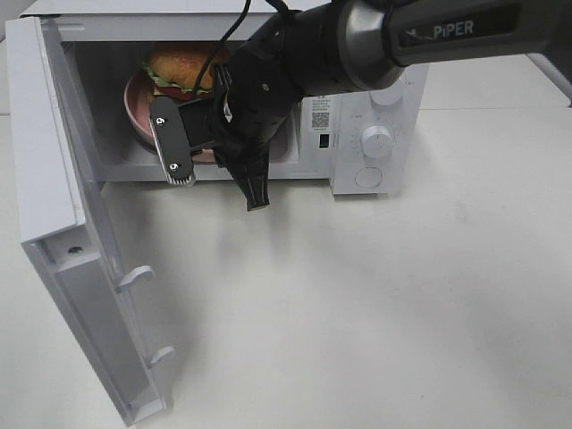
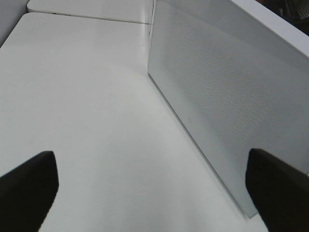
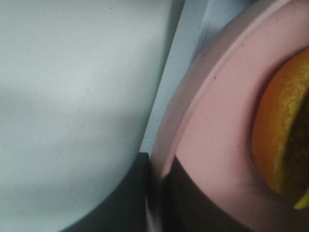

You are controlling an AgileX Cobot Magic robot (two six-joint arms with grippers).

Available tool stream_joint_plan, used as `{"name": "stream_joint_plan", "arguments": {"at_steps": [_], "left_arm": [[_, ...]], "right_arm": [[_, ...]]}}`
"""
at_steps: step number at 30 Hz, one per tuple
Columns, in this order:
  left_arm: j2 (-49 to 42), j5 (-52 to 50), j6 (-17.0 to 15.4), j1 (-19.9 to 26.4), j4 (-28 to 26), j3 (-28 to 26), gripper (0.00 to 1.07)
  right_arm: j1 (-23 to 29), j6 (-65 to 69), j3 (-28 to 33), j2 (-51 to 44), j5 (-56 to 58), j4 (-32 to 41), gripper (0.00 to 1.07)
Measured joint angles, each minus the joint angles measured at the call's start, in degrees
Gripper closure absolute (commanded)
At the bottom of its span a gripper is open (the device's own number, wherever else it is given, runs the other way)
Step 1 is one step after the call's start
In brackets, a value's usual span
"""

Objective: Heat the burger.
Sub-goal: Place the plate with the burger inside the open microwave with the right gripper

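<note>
burger (image 1: 183, 64) sat on pink plate (image 1: 133, 101) inside microwave (image 1: 380, 103), right gripper (image 3: 157, 195) clamped its rim, left gripper (image 2: 153, 186) gaped over worktop (image 2: 87, 96)

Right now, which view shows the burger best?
Exterior high: the burger sits on the pink plate inside the microwave, partly behind the right arm. Right wrist catches only a bun edge; left wrist shows none.

We see a white table (image 1: 384, 313) filling much of the high view, matte and evenly lit, with a soft grey shadow (image 1: 206, 241) lying toward its rear left. In the left wrist view a thin seam (image 2: 96, 18) along its far edge parts it from a second white top (image 2: 87, 7) with rounded corners.
</note>
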Motion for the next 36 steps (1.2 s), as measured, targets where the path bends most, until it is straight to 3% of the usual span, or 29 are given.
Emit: {"name": "stream_joint_plan", "arguments": {"at_steps": [7, 23, 36], "left_arm": [[0.00, 0.00, 0.00, 0.00, 0.00, 0.00, 0.09], [0.00, 0.00, 0.00, 0.00, 0.00, 0.00, 0.09], [0.00, 0.00, 0.00, 0.00, 0.00, 0.00, 0.09]], "right_arm": [[-0.06, 1.55, -4.98, 3.32, 0.29, -0.74, 1.07], [-2.18, 2.86, -10.43, 7.68, 0.34, -1.15, 1.07], [-2.58, 3.38, -11.23, 9.22, -1.89, -1.95, 1.06]]}}
